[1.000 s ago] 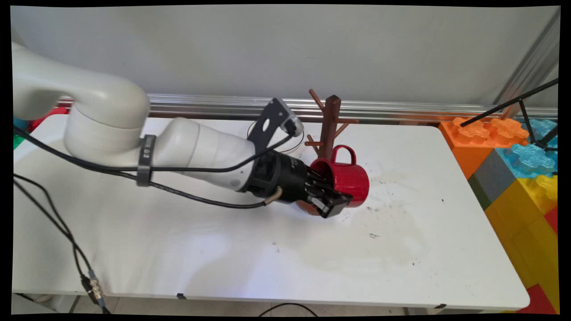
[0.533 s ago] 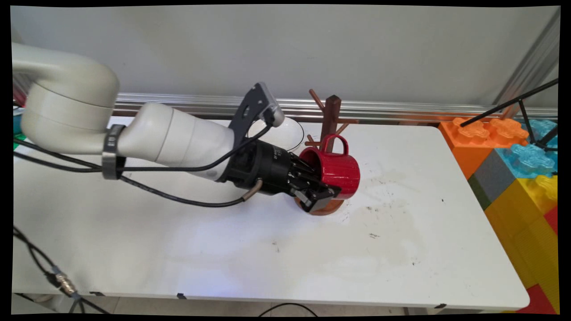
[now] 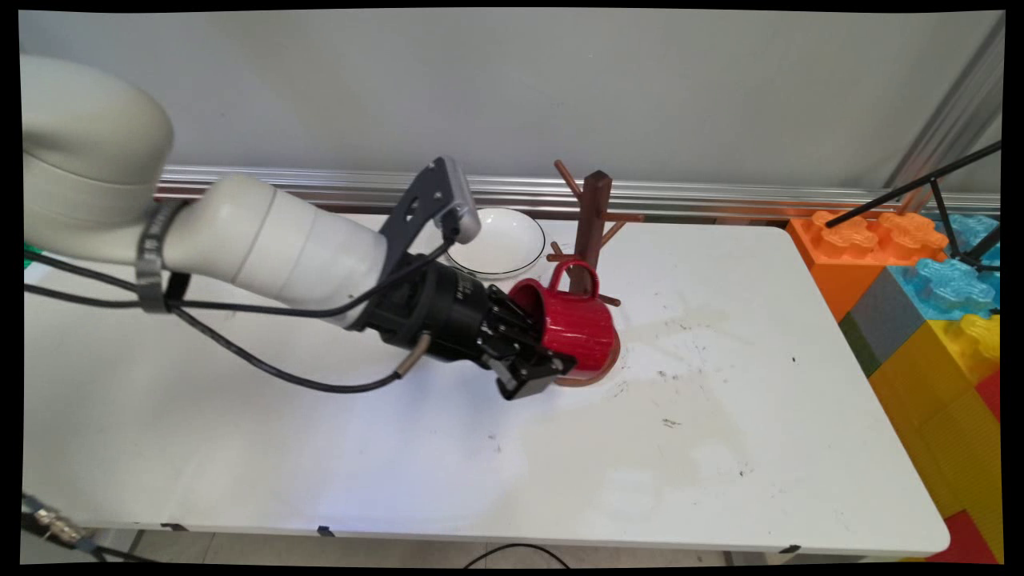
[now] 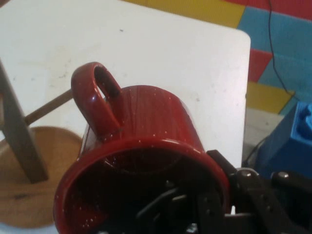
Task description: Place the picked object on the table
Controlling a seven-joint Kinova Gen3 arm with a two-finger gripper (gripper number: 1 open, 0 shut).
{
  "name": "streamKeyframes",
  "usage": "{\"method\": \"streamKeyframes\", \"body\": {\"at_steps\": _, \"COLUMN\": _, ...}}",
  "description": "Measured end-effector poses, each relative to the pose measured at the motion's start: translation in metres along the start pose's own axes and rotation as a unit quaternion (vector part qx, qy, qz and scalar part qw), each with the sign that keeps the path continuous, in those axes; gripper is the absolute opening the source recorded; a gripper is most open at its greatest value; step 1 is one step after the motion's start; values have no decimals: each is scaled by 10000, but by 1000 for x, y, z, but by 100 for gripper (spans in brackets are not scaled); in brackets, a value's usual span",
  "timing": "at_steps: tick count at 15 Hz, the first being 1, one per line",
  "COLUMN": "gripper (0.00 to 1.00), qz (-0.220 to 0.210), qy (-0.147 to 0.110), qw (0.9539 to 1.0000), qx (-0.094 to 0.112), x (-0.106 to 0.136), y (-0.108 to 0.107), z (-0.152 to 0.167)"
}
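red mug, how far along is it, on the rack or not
Done: the gripper is shut on the red mug, holding it sideways, handle up. In hand: it hangs over the mug tree base, beside the post. Left: the handle is on no peg.

Red white-speckled mug [image 4: 146, 126], brown rack [image 3: 593, 216]

This looks like a robotics lab or test room, not a home. A plain white table [image 3: 720, 448], scuffed and stained, stands against a bare grey wall [image 3: 560, 80] with an aluminium rail [image 3: 720, 196] along its far edge. A robot arm [image 3: 264, 248] with loose black cables [image 3: 240, 352] works over it. On the right, oversized foam blocks [image 3: 928, 296] in orange, blue, yellow and red form a barrier, beside a black stand [image 3: 944, 200] and a metal frame post [image 3: 952, 112].
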Motion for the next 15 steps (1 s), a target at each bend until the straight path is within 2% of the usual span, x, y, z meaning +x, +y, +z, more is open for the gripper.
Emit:
{"method": "streamKeyframes", "body": {"at_steps": 3, "gripper": 0, "qz": 184, "qy": -308, "qw": 9994, "qx": 4, "x": 7, "y": -4, "z": -17}}
{"method": "streamKeyframes", "body": {"at_steps": 5, "gripper": 0, "qz": 277, "qy": -402, "qw": 9988, "qx": 19, "x": 12, "y": -7, "z": -24}}
{"method": "streamKeyframes", "body": {"at_steps": 9, "gripper": 0, "qz": 677, "qy": -721, "qw": 9951, "qx": 10, "x": 23, "y": -13, "z": -39}}
{"method": "streamKeyframes", "body": {"at_steps": 12, "gripper": 0, "qz": 1070, "qy": -1147, "qw": 9876, "qx": 24, "x": 29, "y": -20, "z": -48}}
{"method": "streamKeyframes", "body": {"at_steps": 15, "gripper": 0, "qz": 1399, "qy": -1620, "qw": 9768, "qx": 81, "x": 35, "y": -28, "z": -54}}
